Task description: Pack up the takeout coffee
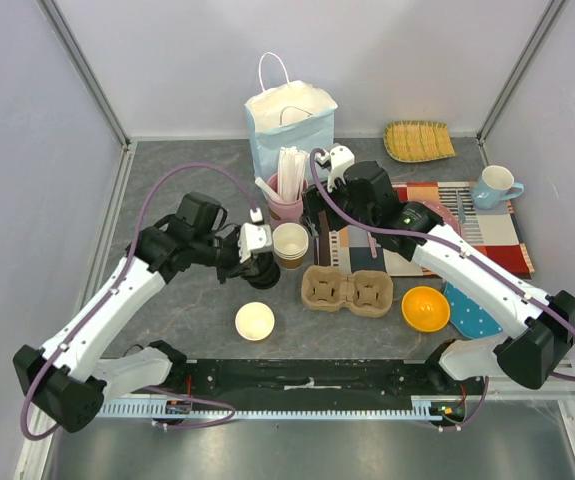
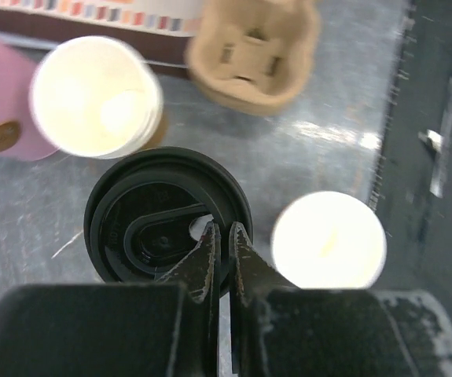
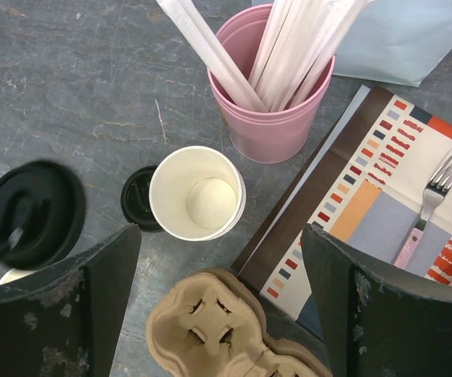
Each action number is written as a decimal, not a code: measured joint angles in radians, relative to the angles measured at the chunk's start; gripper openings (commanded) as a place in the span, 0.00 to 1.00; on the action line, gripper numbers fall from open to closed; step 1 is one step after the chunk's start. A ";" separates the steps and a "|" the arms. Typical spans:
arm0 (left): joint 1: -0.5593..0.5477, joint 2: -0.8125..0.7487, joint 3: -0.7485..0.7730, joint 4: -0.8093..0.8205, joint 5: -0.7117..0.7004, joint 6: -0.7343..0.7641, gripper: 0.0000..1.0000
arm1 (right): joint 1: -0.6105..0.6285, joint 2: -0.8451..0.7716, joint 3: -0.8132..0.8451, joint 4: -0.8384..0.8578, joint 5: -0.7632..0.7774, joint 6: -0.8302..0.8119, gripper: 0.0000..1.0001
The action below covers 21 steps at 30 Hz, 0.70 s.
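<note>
No cup with a lid on it shows. My left gripper [image 1: 259,262] [image 2: 223,232] is shut on the rim of a loose black sip lid [image 2: 155,212] [image 3: 33,210] and holds it over the table. A lidless kraft cup [image 1: 290,243] [image 2: 96,96] [image 3: 197,192] stands just right of it. A second lidless cup [image 1: 255,321] [image 2: 328,239] stands nearer the front. A second black lid [image 3: 135,198] lies beside the first cup. My right gripper [image 1: 319,215] [image 3: 222,259] is wide open and empty above the first cup and the pulp cup carrier [image 1: 347,290] [image 3: 210,330] [image 2: 253,51].
A pink cup of wrapped straws [image 1: 285,198] [image 3: 273,110] stands behind the cups, with a light-blue paper bag [image 1: 289,125] behind it. A patterned placemat [image 1: 487,225] with a fork [image 3: 430,204], a blue mug [image 1: 494,187], an orange bowl [image 1: 426,308] and a woven tray [image 1: 417,140] lie to the right.
</note>
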 measured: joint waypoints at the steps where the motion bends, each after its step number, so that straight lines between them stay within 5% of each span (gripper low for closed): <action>1: -0.009 -0.020 0.011 -0.055 0.030 0.041 0.02 | 0.000 0.000 0.000 0.000 -0.002 0.000 0.91; 10: -0.121 -0.099 0.026 -0.422 0.179 0.313 0.02 | 0.000 -0.013 0.000 0.010 -0.061 0.024 0.90; 21: -0.299 -0.118 -0.096 -0.377 0.086 0.366 0.02 | 0.019 -0.021 -0.027 0.042 -0.116 0.092 0.90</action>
